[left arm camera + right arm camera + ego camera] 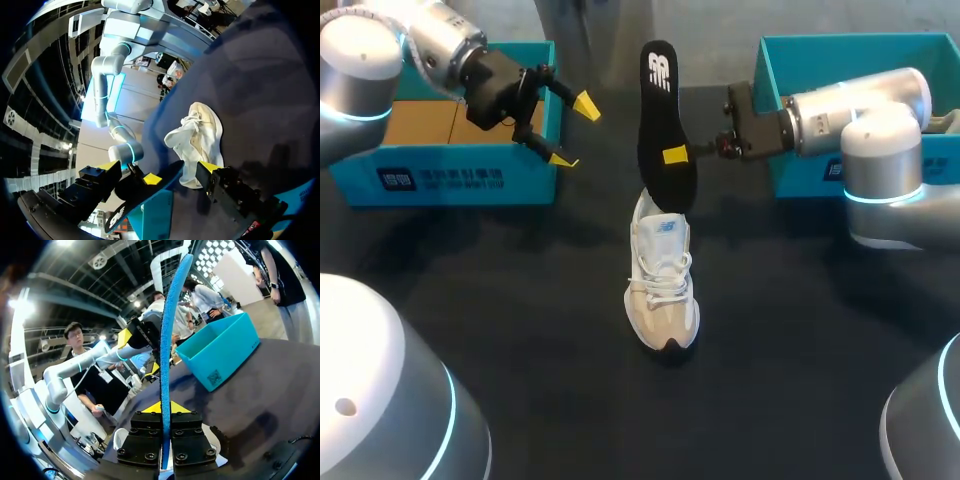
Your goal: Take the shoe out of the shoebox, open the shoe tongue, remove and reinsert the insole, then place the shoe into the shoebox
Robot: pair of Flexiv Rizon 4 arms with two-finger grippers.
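The right tool [676, 156] is clamped on the black insole [660, 110], holding it on edge with its lower end just over the heel opening of the shoe [663, 290], which stands in the middle of the surface [500, 300]. The left tool [568, 132] hangs wide open and empty beside the left box [450, 178]. With nothing bracing the shoe, pushing the insole in could tip or slide it. Whether the tongue is pulled clear is hard to tell; it might snag the insole.

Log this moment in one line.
right hand: shut on insole, upright at heel of shoe | left hand: open, empty, by shoebox | shoe: upright on table
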